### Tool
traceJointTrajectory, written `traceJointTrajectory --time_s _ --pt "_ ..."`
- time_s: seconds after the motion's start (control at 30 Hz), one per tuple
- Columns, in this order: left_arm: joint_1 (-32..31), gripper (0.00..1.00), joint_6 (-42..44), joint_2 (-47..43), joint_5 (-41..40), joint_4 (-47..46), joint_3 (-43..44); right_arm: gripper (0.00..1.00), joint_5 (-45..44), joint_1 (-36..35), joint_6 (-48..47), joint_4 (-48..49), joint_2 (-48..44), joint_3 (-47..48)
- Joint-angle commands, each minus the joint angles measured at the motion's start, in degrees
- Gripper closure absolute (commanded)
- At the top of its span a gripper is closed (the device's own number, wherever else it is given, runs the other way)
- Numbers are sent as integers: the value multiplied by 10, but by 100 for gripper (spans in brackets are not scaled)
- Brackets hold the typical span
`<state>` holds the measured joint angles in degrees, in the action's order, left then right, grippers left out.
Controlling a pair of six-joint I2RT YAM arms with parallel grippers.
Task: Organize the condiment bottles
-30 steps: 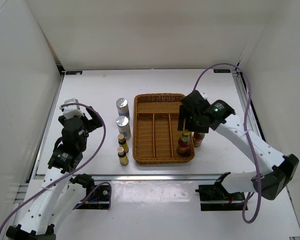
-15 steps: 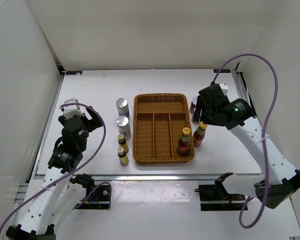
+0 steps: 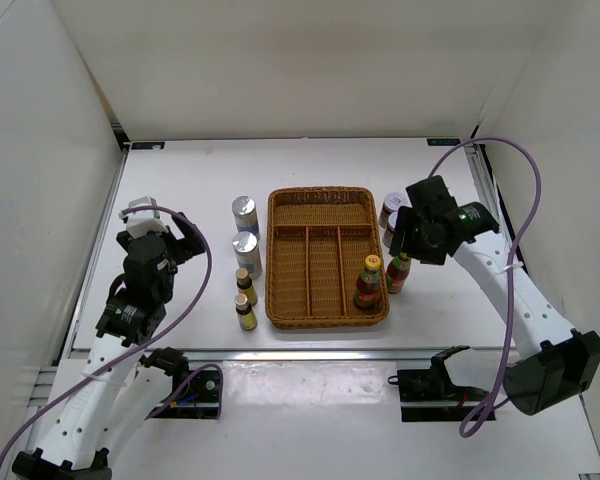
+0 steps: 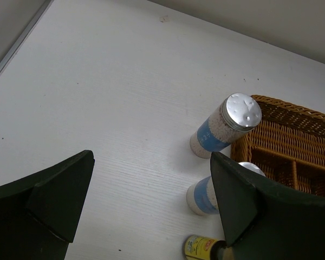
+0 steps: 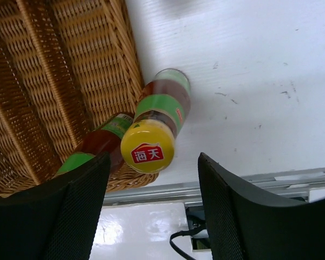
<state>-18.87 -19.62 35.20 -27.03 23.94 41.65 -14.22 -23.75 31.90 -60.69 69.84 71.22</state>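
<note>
Right pincer (image 5: 154, 161) apart over sauce bottle (image 5: 161, 105); left pincer (image 4: 151, 162) apart, empty; white table (image 3: 180, 180), white enclosure walls (image 3: 280, 60).

White table (image 3: 180, 190), wicker tray (image 3: 320, 190), shakers (image 3: 245, 213), small bottles (image 3: 245, 312)

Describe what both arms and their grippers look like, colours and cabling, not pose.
The left arm and right arm are white tubular links joined by black housings, each trailing a looping purple cable. A small green light glows near the right wrist. The left gripper and right gripper have broad dark wedge-shaped fingers; the right one's carry a fine mesh texture.
</note>
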Motion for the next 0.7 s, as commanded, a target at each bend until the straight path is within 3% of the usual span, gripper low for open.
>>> traceJointTrajectory --time_s 0.0,0.33,0.47,0.6,0.67 --pt "-1 1 -5 0 -7 -8 -6 31 41 1 -8 31 -3 -18" --pt "-1 1 -5 -5 -7 -8 -6 52 14 1 -8 43 13 -31" --pt "-1 1 -5 -5 -7 -8 -6 70 2 1 -18 43 21 -26" --pt "-1 1 -5 1 -2 -8 -6 98 -13 1 -18 36 15 13" --pt "-1 1 -5 1 -2 -8 -6 100 -26 1 -32 29 3 40"
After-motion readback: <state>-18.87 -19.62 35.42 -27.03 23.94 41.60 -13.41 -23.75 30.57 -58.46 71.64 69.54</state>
